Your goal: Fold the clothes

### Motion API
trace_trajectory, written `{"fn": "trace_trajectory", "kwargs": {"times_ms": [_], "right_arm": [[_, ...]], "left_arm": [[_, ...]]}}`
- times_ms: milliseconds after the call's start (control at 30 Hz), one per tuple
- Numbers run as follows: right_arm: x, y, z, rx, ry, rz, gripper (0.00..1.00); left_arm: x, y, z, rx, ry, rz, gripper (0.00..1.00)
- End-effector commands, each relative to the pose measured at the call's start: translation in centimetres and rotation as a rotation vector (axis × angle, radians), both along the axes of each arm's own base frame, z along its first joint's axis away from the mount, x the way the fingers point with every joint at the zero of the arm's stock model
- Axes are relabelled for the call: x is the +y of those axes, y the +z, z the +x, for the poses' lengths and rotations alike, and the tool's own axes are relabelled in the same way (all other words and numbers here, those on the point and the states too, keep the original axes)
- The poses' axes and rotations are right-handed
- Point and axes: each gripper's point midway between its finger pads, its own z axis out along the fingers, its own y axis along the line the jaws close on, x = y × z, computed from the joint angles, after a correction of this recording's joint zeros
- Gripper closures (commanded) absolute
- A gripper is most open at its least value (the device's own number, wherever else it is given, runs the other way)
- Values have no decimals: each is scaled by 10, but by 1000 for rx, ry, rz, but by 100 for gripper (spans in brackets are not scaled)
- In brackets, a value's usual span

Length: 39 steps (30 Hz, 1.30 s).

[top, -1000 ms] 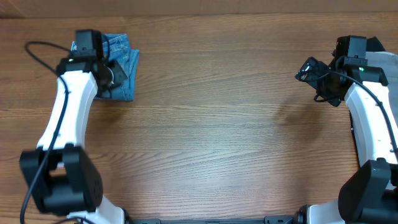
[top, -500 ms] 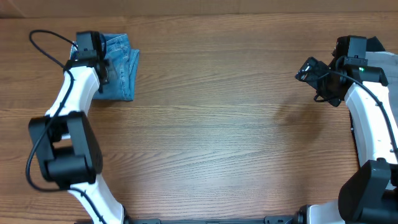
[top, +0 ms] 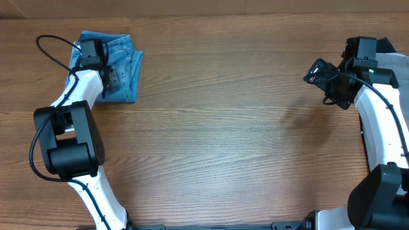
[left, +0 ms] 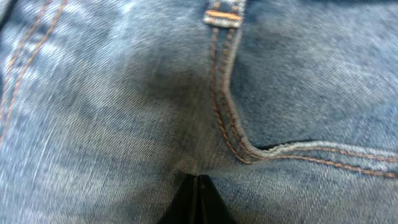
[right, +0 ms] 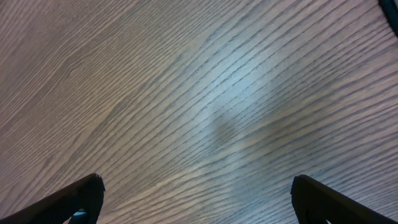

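Note:
The light blue denim jeans [top: 125,62] lie folded into a small bundle at the table's far left. My left gripper [top: 105,71] is down on the bundle's left part. In the left wrist view its fingers [left: 198,186] are shut together with their tips against the denim [left: 124,112], near a stitched pocket seam and a belt loop. I cannot tell whether any cloth is pinched. My right gripper [top: 319,70] hovers at the far right, well away from the jeans. Its fingers [right: 196,199] are wide open and empty over bare wood.
The wooden table [top: 223,128] stretches between the two arms. A pale cloth [top: 397,64] and a dark item [top: 386,43] lie at the far right edge behind the right arm. The left arm's cable [top: 51,48] loops beside the jeans.
The left arm has swung in, its elbow now closer to the jeans and its wrist shifted slightly over the bundle. The jeans' left part has shifted slightly, and the right arm has not moved.

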Motion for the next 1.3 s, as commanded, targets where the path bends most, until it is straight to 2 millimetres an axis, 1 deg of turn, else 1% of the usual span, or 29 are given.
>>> {"fn": "trace_trajectory", "kwargs": {"times_ms": [0, 133, 233, 267, 367, 400, 467, 567, 667, 700, 767, 800, 867, 933, 1067, 1133, 1267], "right_arm": [[-1, 3, 2, -10, 1, -12, 0], [-1, 3, 2, -10, 1, -12, 0], [-1, 3, 2, -10, 1, -12, 0], [-1, 3, 2, -10, 1, -12, 0], [-1, 3, 2, -10, 1, -12, 0], [-1, 3, 2, -10, 1, -12, 0], [-1, 3, 2, -10, 1, -12, 0], [-1, 3, 2, -10, 1, -12, 0], [-1, 3, 2, -10, 1, -12, 0], [-1, 3, 2, -10, 1, -12, 0], [-1, 3, 2, -10, 1, -12, 0], [-1, 3, 2, -10, 1, -12, 0], [-1, 3, 2, -10, 1, -12, 0], [-1, 3, 2, -10, 1, -12, 0], [-1, 3, 2, -10, 1, -12, 0], [-1, 3, 2, -10, 1, -12, 0], [-1, 3, 2, -10, 1, -12, 0]], "left_arm": [[31, -50, -16, 83, 58, 3, 96], [64, -74, -28, 77, 196, -21, 96], [97, -88, -47, 71, 349, -61, 96], [105, -90, -52, 71, 377, -64, 96], [142, -87, -74, 69, 502, -18, 96], [156, -86, -84, 75, 539, 3, 96], [177, -86, -103, 95, 596, 19, 96], [200, -89, -134, 119, 709, -6, 96], [216, -93, -162, 130, 825, -47, 96], [218, -94, -169, 133, 845, -71, 96], [218, -99, -175, 135, 853, -134, 96], [215, -101, -174, 126, 847, -180, 96], [204, -104, -165, 101, 823, -275, 96], [190, -105, -151, 67, 800, -370, 96], [153, -105, -120, 27, 762, -520, 96], [137, -105, -109, 26, 771, -537, 96], [96, -103, -78, 13, 740, -555, 96]]}}
